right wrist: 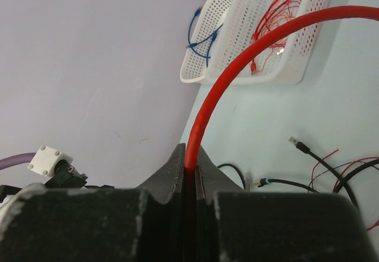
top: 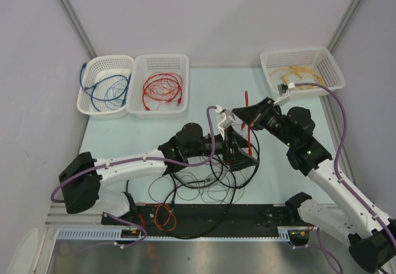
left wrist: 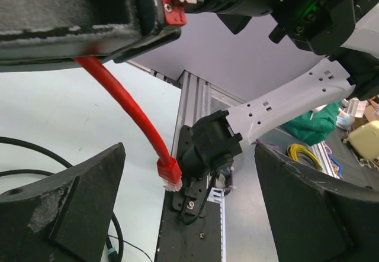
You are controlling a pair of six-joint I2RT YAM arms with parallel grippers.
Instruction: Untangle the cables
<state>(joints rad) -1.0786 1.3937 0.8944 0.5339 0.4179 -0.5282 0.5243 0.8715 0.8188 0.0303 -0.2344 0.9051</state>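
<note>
Red cable (left wrist: 127, 111) stiff, arched, plug-tipped; black cables (top: 198, 184) looped, tangled.

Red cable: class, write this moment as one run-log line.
right gripper: shut on red cable | left gripper: open near its plug | black cables: tangled

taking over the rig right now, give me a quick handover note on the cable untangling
Right gripper: shut on the thick red cable, holding it up over mid-table.
Left gripper: open, empty, by that cable's plug.
Done: blue cables, thin red cables and yellow cables lie in separate baskets.
Left: black tangle and an orange wire at the near edge, plus the held cable.
</note>
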